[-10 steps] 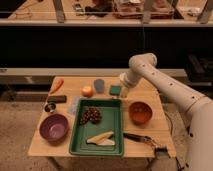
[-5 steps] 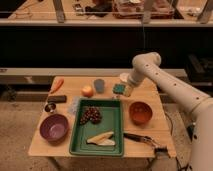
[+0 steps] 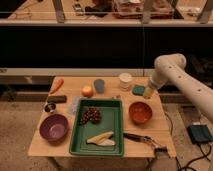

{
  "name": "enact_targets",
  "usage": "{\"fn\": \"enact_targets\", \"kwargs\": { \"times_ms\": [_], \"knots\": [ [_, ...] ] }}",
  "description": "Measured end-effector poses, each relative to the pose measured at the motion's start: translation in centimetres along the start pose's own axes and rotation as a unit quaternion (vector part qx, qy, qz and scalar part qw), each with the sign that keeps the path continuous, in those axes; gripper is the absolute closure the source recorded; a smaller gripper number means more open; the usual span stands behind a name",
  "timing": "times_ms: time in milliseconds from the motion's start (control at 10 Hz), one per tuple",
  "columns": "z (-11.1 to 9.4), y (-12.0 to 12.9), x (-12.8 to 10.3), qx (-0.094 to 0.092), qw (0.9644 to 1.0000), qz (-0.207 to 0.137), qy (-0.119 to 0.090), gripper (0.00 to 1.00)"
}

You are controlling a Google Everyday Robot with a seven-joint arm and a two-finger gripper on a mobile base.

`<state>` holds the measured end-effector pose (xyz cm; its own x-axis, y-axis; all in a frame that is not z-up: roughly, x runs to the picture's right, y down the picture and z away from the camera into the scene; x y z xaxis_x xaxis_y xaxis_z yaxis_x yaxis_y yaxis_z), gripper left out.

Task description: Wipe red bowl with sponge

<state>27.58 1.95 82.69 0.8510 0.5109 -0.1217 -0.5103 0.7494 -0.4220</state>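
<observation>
The red bowl point(image 3: 140, 112) sits upright on the right side of the wooden table point(image 3: 155, 131), empty as far as I can see. The teal-green sponge point(image 3: 138, 90) is behind the bowl, near the table's back right. My gripper point(image 3: 148, 92) hangs from the white arm point(image 3: 176, 80) just to the right of the sponge, level with it and close against it. It holds the sponge above the table. The gripper is behind and above the red bowl, not over it.
A green tray point(image 3: 113, 131) with grapes point(image 3: 91, 115) and banana pieces point(image 3: 101, 138) fills the table's middle. A purple bowl point(image 3: 54, 127), black bar point(image 3: 57, 99), carrot point(image 3: 57, 84), orange fruit point(image 3: 87, 90), grey cup point(image 3: 99, 85) and white cup point(image 3: 125, 80) stand around. A dark utensil point(image 3: 142, 138) lies front right.
My gripper has moved to the right, from beside the white cup to the table's back right. The sponge has moved right with the gripper, held in its fingers above the table.
</observation>
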Motion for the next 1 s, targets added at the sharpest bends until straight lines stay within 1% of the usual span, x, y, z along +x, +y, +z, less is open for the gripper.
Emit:
{"fn": "enact_targets", "kwargs": {
  "times_ms": [100, 200, 600, 700, 800, 1000],
  "knots": [
    [-0.1, 0.6, 1.7, -0.002, 1.0000, 0.004, -0.006, 1.00],
    [-0.3, 1.2, 2.8, -0.004, 0.9999, 0.007, -0.011, 1.00],
    [-0.2, 1.5, 2.8, -0.005, 0.9999, 0.006, -0.014, 1.00],
    [-0.1, 1.6, 2.6, -0.003, 0.9998, 0.005, -0.017, 1.00],
    [0.1, 2.1, 2.5, 0.000, 0.9997, 0.009, -0.023, 1.00],
    [0.1, 4.1, 3.6, 0.009, 0.9984, 0.029, -0.047, 1.00]
  ]
}}
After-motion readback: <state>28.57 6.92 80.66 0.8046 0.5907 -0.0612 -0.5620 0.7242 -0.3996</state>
